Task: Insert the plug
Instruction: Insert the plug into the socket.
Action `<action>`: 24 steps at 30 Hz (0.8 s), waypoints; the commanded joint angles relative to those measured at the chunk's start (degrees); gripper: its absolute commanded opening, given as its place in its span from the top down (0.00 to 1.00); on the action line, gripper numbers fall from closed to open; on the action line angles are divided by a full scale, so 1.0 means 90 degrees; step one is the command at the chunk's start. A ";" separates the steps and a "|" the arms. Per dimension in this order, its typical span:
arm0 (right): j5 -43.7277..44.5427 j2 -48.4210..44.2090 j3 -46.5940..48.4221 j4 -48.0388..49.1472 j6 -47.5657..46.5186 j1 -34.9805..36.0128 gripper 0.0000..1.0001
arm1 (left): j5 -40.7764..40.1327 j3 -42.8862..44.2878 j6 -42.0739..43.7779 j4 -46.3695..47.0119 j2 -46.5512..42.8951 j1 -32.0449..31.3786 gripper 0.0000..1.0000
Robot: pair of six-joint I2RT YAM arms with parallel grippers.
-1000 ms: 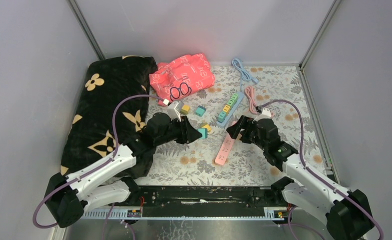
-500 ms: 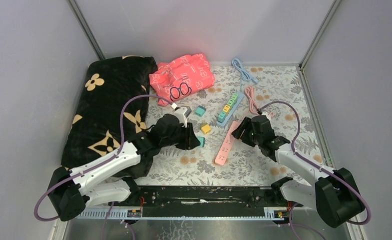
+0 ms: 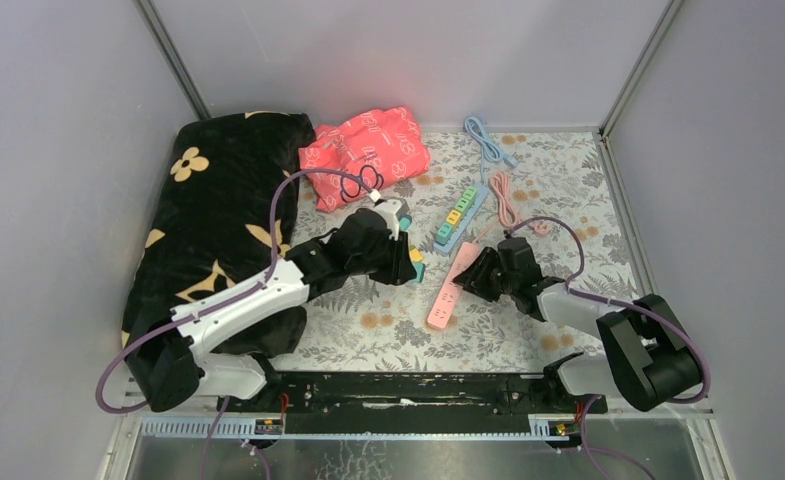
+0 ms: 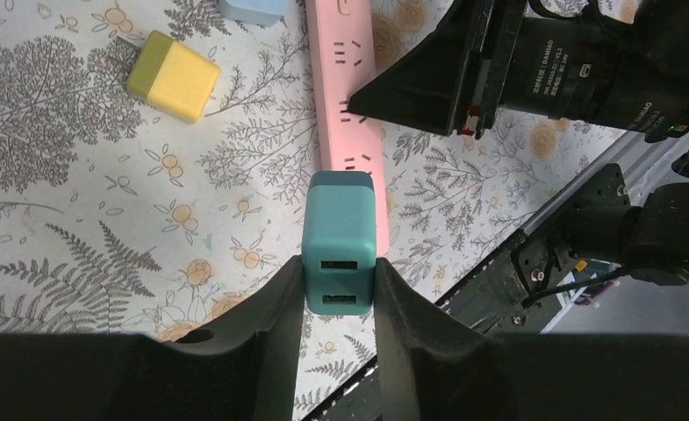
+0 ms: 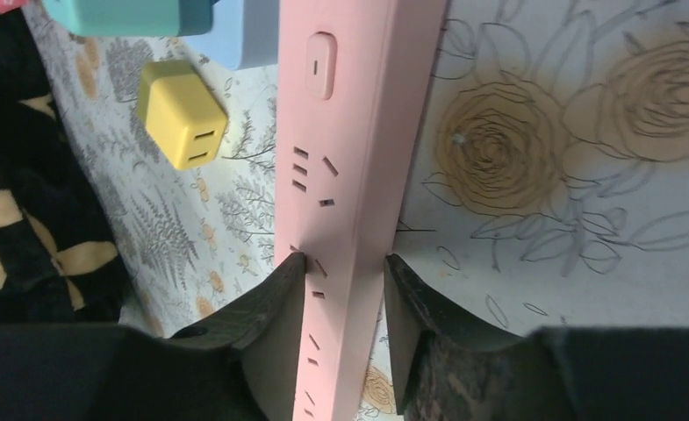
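The plug (image 4: 340,237) is a teal block with two slots on its back face. My left gripper (image 4: 340,263) is shut on it and holds it well above the table, beside the pink power strip (image 4: 345,105). From above, the left gripper (image 3: 408,262) and the plug (image 3: 417,262) sit immediately left of the pink strip (image 3: 448,290). My right gripper (image 3: 473,278) reaches in low from the right. In its wrist view the right gripper (image 5: 345,259) has one finger over the top of the pink strip (image 5: 340,175) and the other by its right side, below the strip's switch.
A yellow plug (image 4: 174,77) lies on the floral cloth left of the pink strip. A blue power strip with coloured plugs (image 3: 460,217), a pink cable (image 3: 506,198) and a blue cable (image 3: 488,140) lie behind. A red bag (image 3: 366,150) and black cushion (image 3: 208,220) fill the back left.
My left arm carried the teal plug slightly right, toward the pink strip. My right gripper dropped low onto the strip and its fingers closed in on it.
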 commanded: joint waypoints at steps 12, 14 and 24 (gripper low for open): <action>-0.0983 0.0600 -0.0364 0.0452 0.0258 0.0557 0.70 | -0.0151 0.0656 0.0251 -0.0079 0.0867 -0.0097 1.00; -0.0962 0.0553 -0.0329 0.0335 0.0249 0.0756 0.70 | -0.0205 0.0761 0.0307 -0.0180 0.0975 -0.0120 1.00; -0.0681 -0.0284 -0.0322 -0.0093 0.0290 0.1134 0.63 | -0.0446 0.1022 0.0487 -0.0557 0.1136 -0.0208 1.00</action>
